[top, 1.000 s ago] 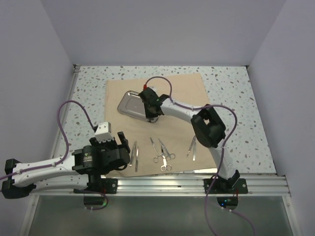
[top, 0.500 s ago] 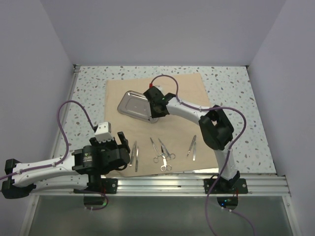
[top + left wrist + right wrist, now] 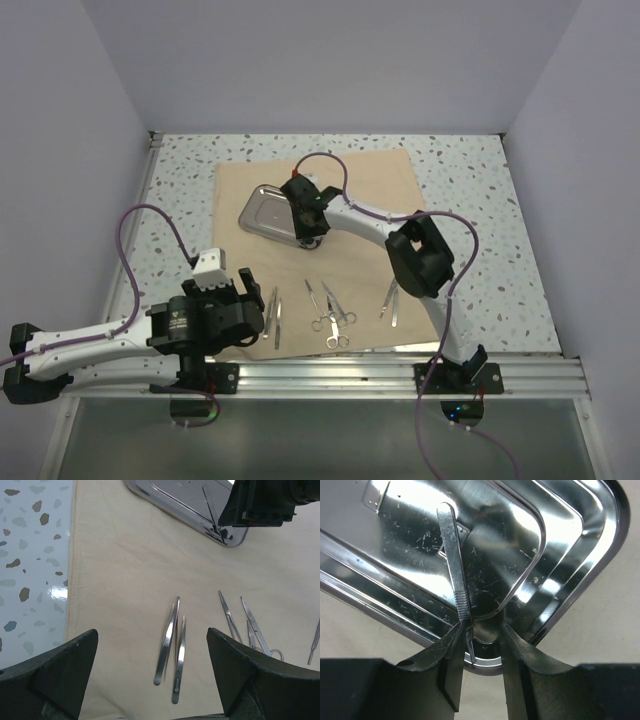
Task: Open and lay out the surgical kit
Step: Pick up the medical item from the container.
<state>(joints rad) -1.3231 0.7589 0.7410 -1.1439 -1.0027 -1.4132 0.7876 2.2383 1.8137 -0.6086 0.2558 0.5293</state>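
Note:
The tan cloth (image 3: 370, 180) lies spread flat on the table. The shiny steel tray (image 3: 262, 212) sits on its far left part. My right gripper (image 3: 308, 240) is at the tray's near right corner. In the right wrist view its jaws (image 3: 482, 645) stand a little apart, astride the near end of a slim flat metal handle (image 3: 454, 565) lying in the tray (image 3: 560, 545). The handle touches only the left finger. My left gripper (image 3: 152, 670) is open and empty above two tweezers (image 3: 172, 650) near the cloth's front left.
Scissors and forceps (image 3: 330, 310) lie side by side at the cloth's front middle, and also show in the left wrist view (image 3: 245, 625). Two more slim tools (image 3: 390, 298) lie to their right. Speckled tabletop (image 3: 180, 200) surrounds the cloth, and white walls close in three sides.
My right gripper swung a little right and away from the tray's corner, then came back to it. The left arm and the laid-out tools have not moved.

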